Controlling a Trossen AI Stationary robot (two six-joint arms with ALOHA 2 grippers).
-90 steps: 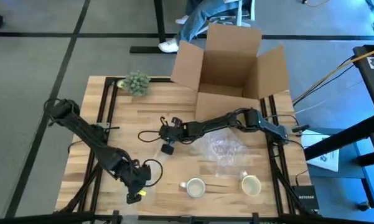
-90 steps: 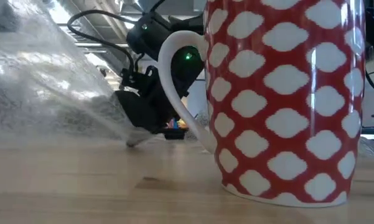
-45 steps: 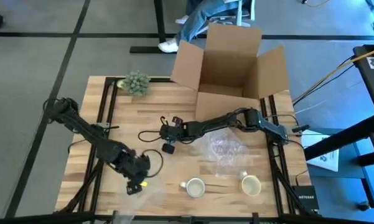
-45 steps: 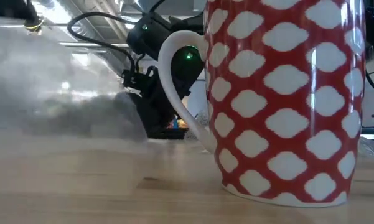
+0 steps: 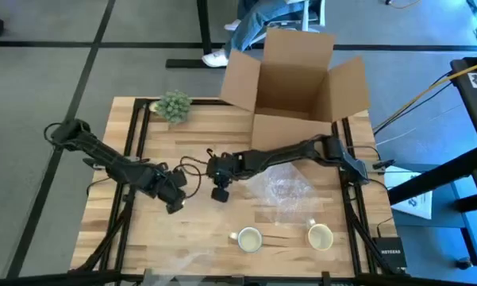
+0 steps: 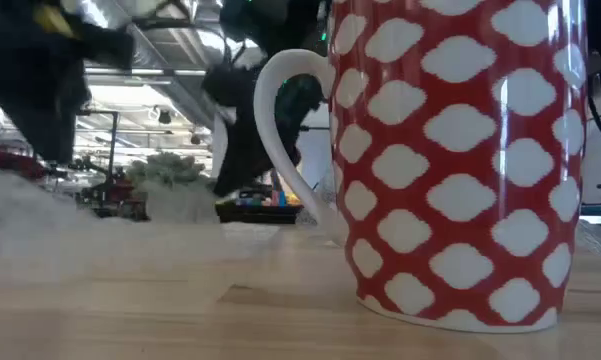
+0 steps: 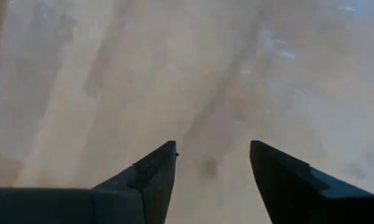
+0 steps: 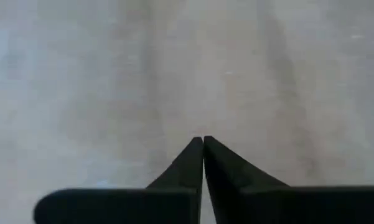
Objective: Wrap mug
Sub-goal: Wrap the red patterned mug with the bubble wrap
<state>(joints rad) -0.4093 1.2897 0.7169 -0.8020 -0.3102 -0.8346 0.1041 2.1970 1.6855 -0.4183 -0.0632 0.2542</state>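
Observation:
Two mugs stand near the table's front edge, one (image 5: 248, 238) at the middle and one (image 5: 320, 236) to its right. The low view shows a red mug with white blotches (image 6: 460, 160) up close, upright on its base. A clear bubble-wrap sheet (image 5: 282, 191) lies flat right of centre. A second faint sheet (image 5: 192, 258) lies by the front edge, and shows as a low white heap (image 6: 20, 205) in the low view. My left gripper (image 5: 175, 205) (image 7: 213, 146) hovers open left of centre. My right gripper (image 5: 220, 193) (image 8: 203, 140) is shut at the centre, left of the sheet.
An open cardboard box (image 5: 294, 75) stands at the far right of the table. A small green plant (image 5: 173, 105) sits at the far left. Black rails (image 5: 135, 135) run along both table sides. Bare wood lies between the two grippers and the mugs.
My left gripper has gone from the front edge toward the table's middle and far side. The bubble-wrap sheet that stood raised at the left in the low view has fallen and now lies low on the table.

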